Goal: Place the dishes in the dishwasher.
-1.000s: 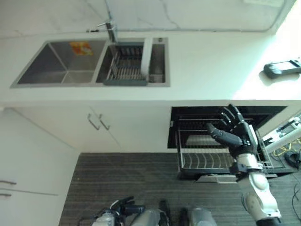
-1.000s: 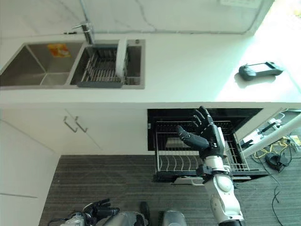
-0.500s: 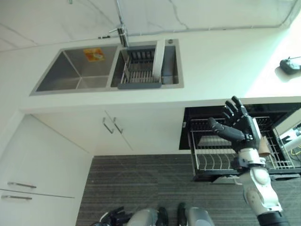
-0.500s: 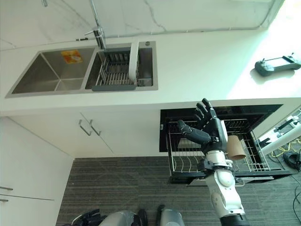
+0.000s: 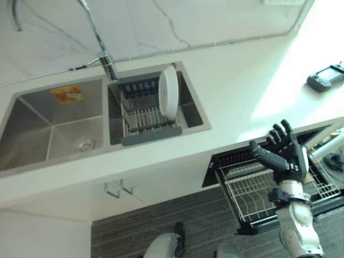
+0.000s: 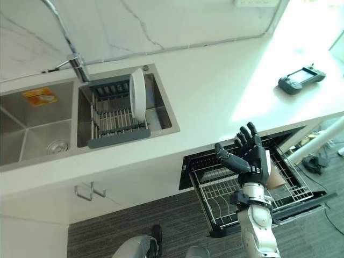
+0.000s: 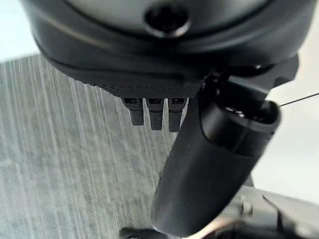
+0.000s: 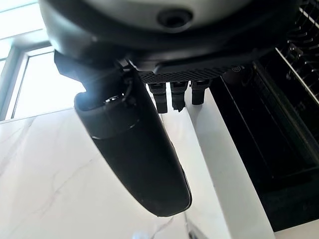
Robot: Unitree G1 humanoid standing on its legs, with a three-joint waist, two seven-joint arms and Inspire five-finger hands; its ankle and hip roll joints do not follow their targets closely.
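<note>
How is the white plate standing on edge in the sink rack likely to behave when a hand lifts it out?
The white plate looks rigid and glossy, so probably slippery and breakable if dropped. Standing on edge in the sink rack, it may tip or roll once free of the slots. The open right hand is far from it.

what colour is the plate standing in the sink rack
White; the plate stands on edge in the dark grey rack, clearest in the left eye view.

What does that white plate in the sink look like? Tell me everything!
The white plate is round, plain and smooth, maybe ceramic. It stands upright on its edge in the grey dish rack, at the rack's right end, inside the right basin of the steel sink. Only the rack touches it; no robot hand is near.
</note>
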